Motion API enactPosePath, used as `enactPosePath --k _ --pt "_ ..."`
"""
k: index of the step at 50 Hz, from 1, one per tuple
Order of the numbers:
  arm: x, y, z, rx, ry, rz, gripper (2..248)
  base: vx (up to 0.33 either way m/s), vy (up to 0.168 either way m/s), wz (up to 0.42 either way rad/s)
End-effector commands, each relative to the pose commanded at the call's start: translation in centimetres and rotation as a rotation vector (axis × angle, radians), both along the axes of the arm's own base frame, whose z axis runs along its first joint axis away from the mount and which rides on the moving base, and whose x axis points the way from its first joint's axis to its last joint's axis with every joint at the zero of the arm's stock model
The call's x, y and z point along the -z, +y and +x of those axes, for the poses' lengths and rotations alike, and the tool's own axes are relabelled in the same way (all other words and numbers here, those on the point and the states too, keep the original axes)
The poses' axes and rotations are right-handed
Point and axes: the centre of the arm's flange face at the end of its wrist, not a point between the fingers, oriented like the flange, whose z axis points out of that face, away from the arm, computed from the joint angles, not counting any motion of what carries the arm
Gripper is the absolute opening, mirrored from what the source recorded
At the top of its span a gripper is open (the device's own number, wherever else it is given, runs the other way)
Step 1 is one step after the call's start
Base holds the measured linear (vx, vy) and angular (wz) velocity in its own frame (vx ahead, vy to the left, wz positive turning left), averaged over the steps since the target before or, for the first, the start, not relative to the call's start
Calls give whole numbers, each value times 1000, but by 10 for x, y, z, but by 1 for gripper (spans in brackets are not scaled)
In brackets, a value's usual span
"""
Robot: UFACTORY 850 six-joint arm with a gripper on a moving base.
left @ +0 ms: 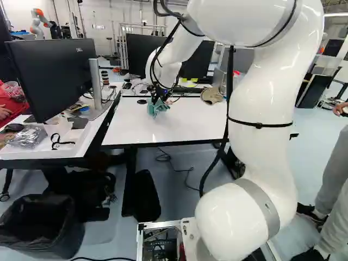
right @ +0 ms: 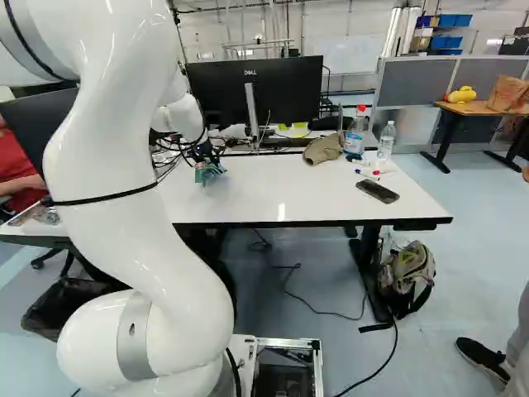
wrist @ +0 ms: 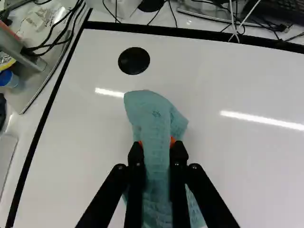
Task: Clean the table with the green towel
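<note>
Green towel (wrist: 155, 118), one: gripped between our fingers (wrist: 179, 164), long axis running ahead of them over the desk (wrist: 237, 166), roughly toward the black disc (wrist: 134, 61).

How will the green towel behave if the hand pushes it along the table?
The green towel is probably floppy, since it bunches softly in the hand. It may slide easily, because the white tabletop looks glossy.
</note>
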Motion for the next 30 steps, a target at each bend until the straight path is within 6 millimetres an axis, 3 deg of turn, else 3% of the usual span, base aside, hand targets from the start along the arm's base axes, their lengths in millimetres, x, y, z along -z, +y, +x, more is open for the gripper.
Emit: enactPosePath --k 30 --pt "-1 -49 -5 81 7 -1 59 0 0 0"
